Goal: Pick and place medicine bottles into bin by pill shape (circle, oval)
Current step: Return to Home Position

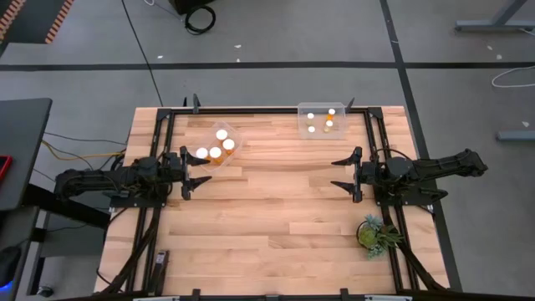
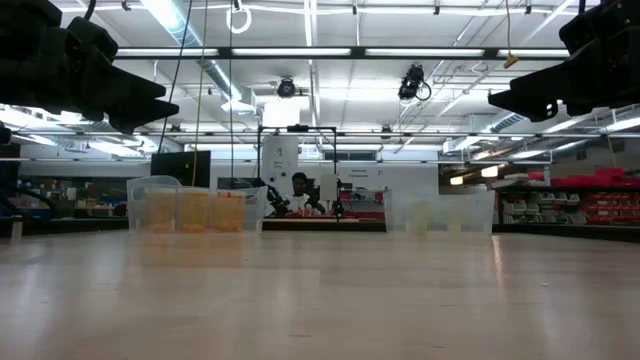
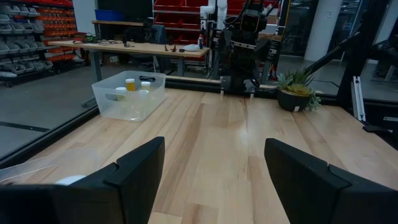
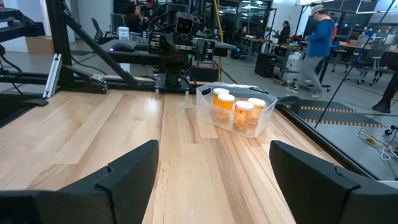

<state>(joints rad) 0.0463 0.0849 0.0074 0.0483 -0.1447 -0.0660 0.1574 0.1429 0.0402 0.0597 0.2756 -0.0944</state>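
Overhead, medicine bottles (image 1: 216,152) inside two clear bins (image 1: 205,135).

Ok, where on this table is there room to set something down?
Free: wood between left claw and right claw, and the wide strip left of the small green potted plant. Crowded: opposite edge, with left clear plastic bin and right clear plastic bin of orange bottles.
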